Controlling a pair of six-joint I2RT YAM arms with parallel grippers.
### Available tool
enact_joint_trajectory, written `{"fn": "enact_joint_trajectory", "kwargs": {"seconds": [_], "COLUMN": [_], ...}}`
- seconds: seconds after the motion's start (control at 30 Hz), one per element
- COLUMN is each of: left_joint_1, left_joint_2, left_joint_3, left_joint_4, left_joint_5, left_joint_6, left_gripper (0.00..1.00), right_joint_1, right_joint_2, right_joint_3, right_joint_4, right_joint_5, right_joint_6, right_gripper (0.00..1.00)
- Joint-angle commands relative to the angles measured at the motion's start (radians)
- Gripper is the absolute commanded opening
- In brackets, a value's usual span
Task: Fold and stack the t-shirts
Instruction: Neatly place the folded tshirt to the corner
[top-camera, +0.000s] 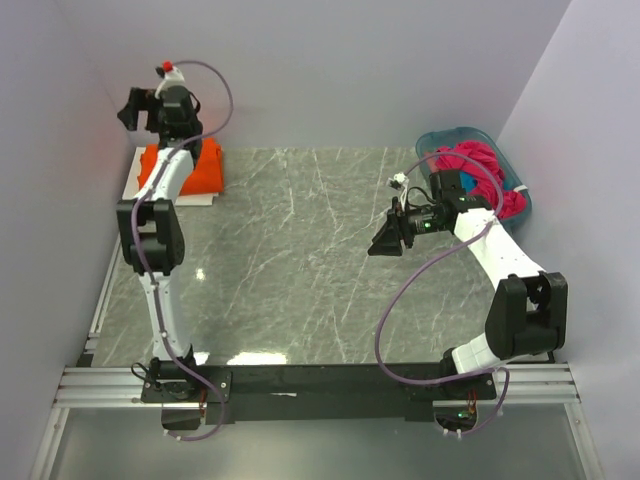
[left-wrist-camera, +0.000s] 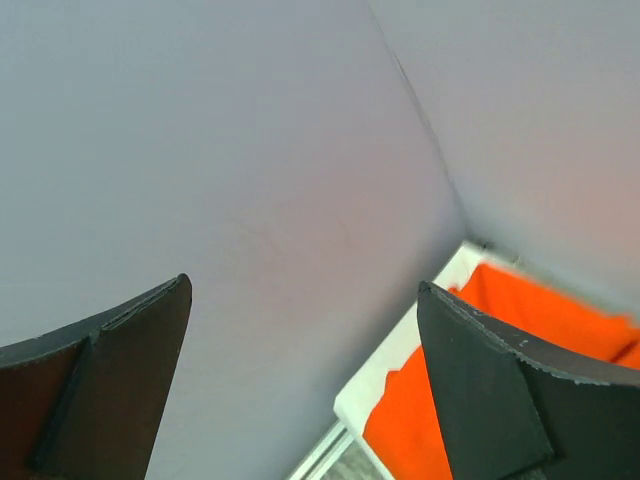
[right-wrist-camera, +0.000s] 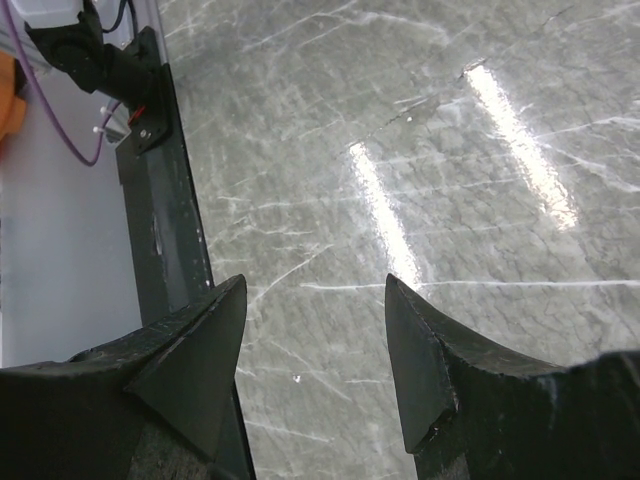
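A folded bright orange t-shirt (top-camera: 200, 168) lies on a folded white one (top-camera: 135, 180) at the table's far left corner; both show in the left wrist view, orange (left-wrist-camera: 510, 330) over white (left-wrist-camera: 400, 370). My left gripper (top-camera: 133, 108) is open and empty, raised above that stack and facing the wall. Magenta t-shirts (top-camera: 478, 165) with a bit of blue (top-camera: 467, 189) fill the teal basket (top-camera: 452, 137) at the far right. My right gripper (top-camera: 383, 240) is open and empty, hovering over bare marble (right-wrist-camera: 420, 150) left of the basket.
Grey walls close in the left, back and right sides. The black and aluminium base rail (top-camera: 320, 382) runs along the near edge and shows in the right wrist view (right-wrist-camera: 165, 210). Purple cables loop from both arms.
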Motion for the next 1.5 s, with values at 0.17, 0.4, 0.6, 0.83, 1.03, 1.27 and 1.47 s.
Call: {"fn": "enact_joint_trajectory", "kwargs": {"seconds": [0.17, 0.4, 0.6, 0.83, 1.03, 1.27, 1.47], "left_joint_1": [0.041, 0.315, 0.322, 0.319, 0.319, 0.319, 0.319], "left_joint_2": [-0.394, -0.602, -0.481, -0.318, -0.158, -0.016, -0.002], "left_joint_3": [-0.042, -0.424, -0.475, -0.453, -0.349, -0.243, -0.216], "left_joint_4": [-0.464, -0.414, -0.392, -0.383, -0.394, -0.484, -0.506], "left_joint_5": [0.383, 1.156, 1.25, 1.136, 1.053, 0.929, 0.711], "left_joint_6": [-0.473, -0.959, -0.997, -0.989, -0.991, -0.942, -0.92], "left_gripper": [0.99, 0.99, 0.65, 0.13, 0.06, 0.06, 0.06], "right_joint_1": [-0.015, -0.013, -0.015, -0.015, -0.013, -0.013, -0.015], "right_joint_2": [-0.045, -0.039, -0.039, -0.021, -0.015, 0.004, 0.005], "right_joint_3": [0.039, 0.05, 0.047, 0.052, 0.048, 0.052, 0.052], "right_joint_4": [-0.015, -0.04, -0.044, -0.057, -0.047, -0.049, -0.05], "right_joint_5": [0.006, -0.003, -0.011, -0.008, 0.003, 0.006, 0.004], "right_joint_6": [-0.022, -0.052, -0.057, -0.068, -0.06, -0.059, -0.057], "right_gripper": [0.65, 0.65, 0.65, 0.65, 0.65, 0.66, 0.66]}}
